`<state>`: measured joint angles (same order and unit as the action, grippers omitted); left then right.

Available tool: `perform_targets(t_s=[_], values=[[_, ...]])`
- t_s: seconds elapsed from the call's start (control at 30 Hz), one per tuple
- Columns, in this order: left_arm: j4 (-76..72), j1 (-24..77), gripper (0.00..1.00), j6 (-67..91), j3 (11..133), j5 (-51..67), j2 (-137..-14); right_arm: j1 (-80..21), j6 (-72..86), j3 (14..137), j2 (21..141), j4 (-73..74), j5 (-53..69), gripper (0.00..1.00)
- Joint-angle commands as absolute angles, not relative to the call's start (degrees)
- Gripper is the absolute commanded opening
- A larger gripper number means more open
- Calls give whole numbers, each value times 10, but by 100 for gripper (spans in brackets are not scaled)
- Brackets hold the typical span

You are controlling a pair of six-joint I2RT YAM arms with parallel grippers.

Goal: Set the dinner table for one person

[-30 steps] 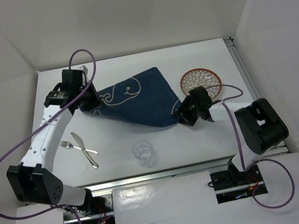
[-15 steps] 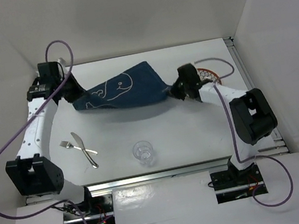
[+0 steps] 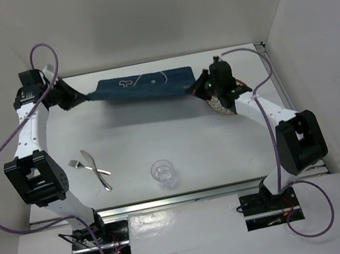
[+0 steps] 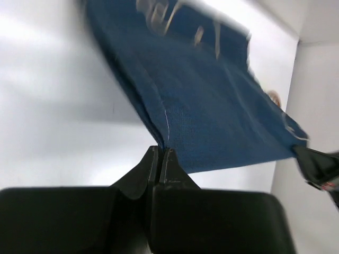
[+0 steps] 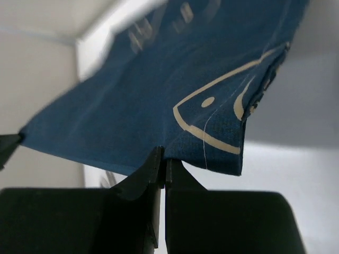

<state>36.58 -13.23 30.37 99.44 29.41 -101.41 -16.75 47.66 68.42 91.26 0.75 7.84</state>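
The dinner table (image 3: 157,129), a matte white top enclosed by white walls with a metal rail down its right edge, fills the floor of the overhead view. Along its far edge a dark blue placemat (image 3: 143,85) with white line drawings is stretched into a long, narrow band between the two arms. The left gripper (image 3: 78,101), near the far left corner, has its fingers (image 4: 140,172) pressed together on the cloth's left end, with no gap visible between them beyond the pinched fabric. The right gripper (image 3: 199,89), toward the far right, is clamped the same way: its fingers (image 5: 143,177) meet on the hem just beside a drawn fish eye. In both wrist views the cloth appears to hang taut above the surface, casting a shadow beneath it. A red-patterned plate (image 3: 218,107) lies partly under the right arm near the right edge. A fork (image 3: 79,166) and knife (image 3: 96,169) lie crossed toward the near left, and a clear glass (image 3: 163,172) stands close to the middle of the near edge.
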Motion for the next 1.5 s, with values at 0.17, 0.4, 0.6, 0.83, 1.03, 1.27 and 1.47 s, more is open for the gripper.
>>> perform_targets(t_s=[0.17, 0.4, 0.6, 0.83, 1.03, 1.27, 1.47], values=[[258, -159, 0, 303, 706, 319, -924, -206, 526, 440, 808, -8, 47, 0], [303, -159, 95, 288, 652, 253, -906, -212, 517, 414, 797, 48, 24, 75], [341, -149, 100, 272, 684, 171, -826, -207, 487, 448, 745, 164, -32, 95], [348, -55, 42, 259, 731, 129, -877, -195, 461, 513, 715, 216, -79, 100], [345, 9, 0, 298, 780, 83, -995, -195, 390, 570, 829, 128, 35, 3], [317, 20, 0, 330, 751, 77, -1056, -200, 374, 612, 974, 113, 96, 0], [289, 38, 0, 353, 688, 71, -1063, -200, 374, 599, 1013, 127, 112, 0]])
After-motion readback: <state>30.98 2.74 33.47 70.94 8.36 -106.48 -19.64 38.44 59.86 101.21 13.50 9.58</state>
